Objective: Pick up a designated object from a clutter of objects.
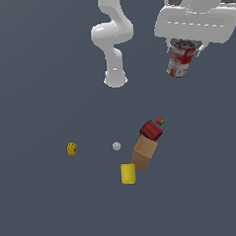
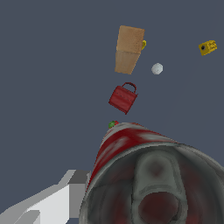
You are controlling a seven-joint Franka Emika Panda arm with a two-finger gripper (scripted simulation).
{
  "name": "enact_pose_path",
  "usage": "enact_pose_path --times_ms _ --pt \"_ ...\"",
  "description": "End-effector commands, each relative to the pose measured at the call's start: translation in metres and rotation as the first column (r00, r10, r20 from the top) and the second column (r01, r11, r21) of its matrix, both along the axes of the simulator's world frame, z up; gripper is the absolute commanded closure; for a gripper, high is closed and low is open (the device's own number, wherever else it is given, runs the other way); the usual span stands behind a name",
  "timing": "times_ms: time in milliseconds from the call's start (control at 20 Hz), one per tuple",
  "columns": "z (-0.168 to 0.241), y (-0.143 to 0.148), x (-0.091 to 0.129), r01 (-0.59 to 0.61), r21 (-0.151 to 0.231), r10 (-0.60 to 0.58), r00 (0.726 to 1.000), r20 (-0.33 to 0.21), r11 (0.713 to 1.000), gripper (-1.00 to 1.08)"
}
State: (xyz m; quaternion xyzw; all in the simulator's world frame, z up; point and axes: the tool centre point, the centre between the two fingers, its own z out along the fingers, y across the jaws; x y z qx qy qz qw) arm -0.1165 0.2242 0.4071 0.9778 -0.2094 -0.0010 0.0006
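Observation:
The designated object, a red-and-white tin can (image 1: 181, 60) with grey metal ends, hangs high above the floor at the exterior view's upper right. My gripper (image 1: 183, 46) is shut on its top end. The can (image 2: 144, 175) fills the lower right of the wrist view, its grey lid toward the camera; one grey finger (image 2: 61, 197) shows beside it. Far below lies the rest of the clutter: a dark-red cup (image 1: 151, 130), a brown box (image 1: 144, 152), a yellow cylinder (image 1: 128, 173), a tiny strawberry (image 1: 160, 121), a white ball (image 1: 117, 146) and a small yellow piece (image 1: 72, 149).
The arm's white base (image 1: 115, 79) stands at the back middle of the dark grey floor. The cup lies near the box's upper end. In the wrist view the cup (image 2: 123, 98), box (image 2: 128, 49), ball (image 2: 157, 68) and yellow piece (image 2: 207, 47) lie beyond the can.

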Motion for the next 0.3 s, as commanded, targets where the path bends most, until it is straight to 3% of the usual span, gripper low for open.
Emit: enact_pose_path --times_ms 0,250 --pt "0.0103 -0.0006 -0.0032 0.0 0.001 0.0 1.0 0.002 1.0 1.08" --pt "0.0167 -0.0009 -0.0054 0.0 0.001 0.0 1.0 0.002 1.0 1.08"
